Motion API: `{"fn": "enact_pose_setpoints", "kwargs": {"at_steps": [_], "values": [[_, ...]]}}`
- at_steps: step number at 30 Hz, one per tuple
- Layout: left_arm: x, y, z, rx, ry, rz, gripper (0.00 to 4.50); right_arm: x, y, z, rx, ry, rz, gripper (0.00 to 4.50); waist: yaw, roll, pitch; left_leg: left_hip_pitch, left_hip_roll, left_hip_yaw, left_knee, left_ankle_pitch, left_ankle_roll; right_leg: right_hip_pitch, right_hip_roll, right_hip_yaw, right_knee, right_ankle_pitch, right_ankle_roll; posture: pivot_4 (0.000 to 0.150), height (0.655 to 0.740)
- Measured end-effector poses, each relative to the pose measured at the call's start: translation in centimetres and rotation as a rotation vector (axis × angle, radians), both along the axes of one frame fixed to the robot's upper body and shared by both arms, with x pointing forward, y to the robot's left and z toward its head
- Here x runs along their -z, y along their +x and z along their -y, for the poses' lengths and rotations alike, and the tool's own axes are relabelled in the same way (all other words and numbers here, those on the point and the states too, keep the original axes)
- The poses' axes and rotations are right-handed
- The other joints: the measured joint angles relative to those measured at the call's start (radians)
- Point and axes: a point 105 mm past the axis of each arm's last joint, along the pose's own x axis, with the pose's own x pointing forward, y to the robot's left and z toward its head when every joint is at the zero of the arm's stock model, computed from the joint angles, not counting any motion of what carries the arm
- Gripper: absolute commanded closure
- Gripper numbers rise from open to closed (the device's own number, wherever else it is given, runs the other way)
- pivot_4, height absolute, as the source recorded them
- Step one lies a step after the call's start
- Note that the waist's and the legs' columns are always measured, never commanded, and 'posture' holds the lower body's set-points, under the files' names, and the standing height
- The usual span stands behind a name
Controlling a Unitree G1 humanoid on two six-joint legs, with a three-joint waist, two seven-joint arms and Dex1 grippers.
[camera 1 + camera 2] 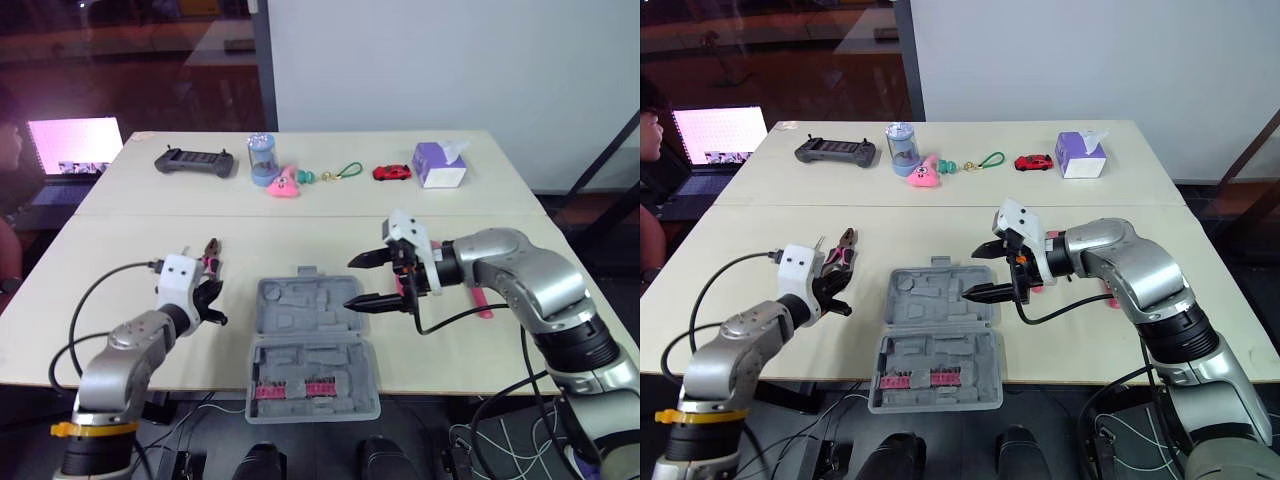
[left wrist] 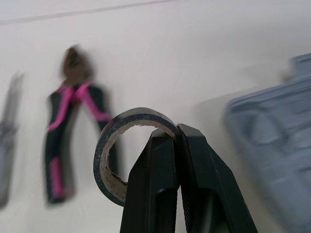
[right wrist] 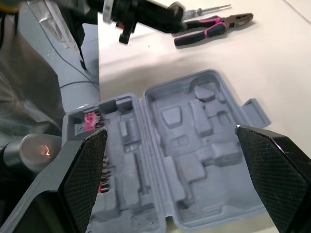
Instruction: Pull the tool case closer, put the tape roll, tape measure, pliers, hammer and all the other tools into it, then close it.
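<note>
Over pale table [image 1: 120, 300], left gripper [image 2: 176, 130] jaws clench tape roll [image 2: 109, 145]; right gripper [image 1: 350, 283] jaws gape by tool case [image 1: 310, 350].

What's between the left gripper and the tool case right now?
Just bare table, seen in the left eye view. The left gripper, shut on the tape roll, is beside the case; the pliers lie farther back.

"What can't you make out?"

"Beyond the left gripper [image 2: 176, 132] the pliers [image 2: 68, 121] are a blur. Beside them a thin grey tool [image 2: 8, 131] is cut by the edge, and I can't name it."

"And the tape roll [image 2: 112, 150]?"

"Part of its ring is hidden behind the fingers [image 2: 155, 184] pinching it."

"By the right gripper [image 1: 348, 283]?"

"A pink tool [image 1: 484, 302] lies behind that arm, mostly hidden."
</note>
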Motion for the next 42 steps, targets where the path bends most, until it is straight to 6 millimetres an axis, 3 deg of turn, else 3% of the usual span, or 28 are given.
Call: {"fn": "enact_pose_setpoints", "kwargs": {"at_steps": [3,10,19,32,42], "values": [[-1.4,0.7,1.6,0.174,0.024,-0.031,4.46,0.1,-0.4,-0.4,0.003,0.008,0.003,0.00,-0.003,0.000,0.000,0.000,0.000,0.000,0.000,0.000,0.000,0.000,0.000,0.000,0.000,0.000,0.000,0.150,0.7400],[-1.9,3.2,3.8,0.436,0.145,-0.168,4.46,0.8,-1.8,-1.1,0.020,0.051,-0.017,0.00,-0.006,0.000,0.000,0.000,0.000,0.000,0.000,0.001,-0.002,0.000,0.000,0.000,0.000,0.000,0.000,0.150,0.7400],[1.3,3.6,4.6,0.678,0.294,-0.335,4.46,1.6,-2.9,-1.9,0.061,0.095,-0.019,0.00,-0.026,0.000,0.001,-0.001,0.000,0.000,0.000,0.002,-0.004,-0.001,0.001,0.000,0.001,0.000,0.000,0.150,0.7400],[3.0,3.9,4.7,0.759,0.362,-0.387,4.46,1.6,-2.8,-2.1,0.108,0.107,-0.009,0.00,-0.031,-0.001,0.001,-0.001,0.000,0.000,0.001,0.001,0.000,-0.001,0.001,0.000,0.002,0.000,0.000,0.150,0.7400],[3.1,3.9,4.5,0.760,0.371,-0.422,4.46,1.7,-2.6,-1.5,0.140,0.097,-0.002,0.00,-0.031,0.000,0.000,0.000,0.000,0.000,0.001,0.000,0.000,-0.001,0.001,0.000,0.002,0.000,0.000,0.150,0.7400]]}}
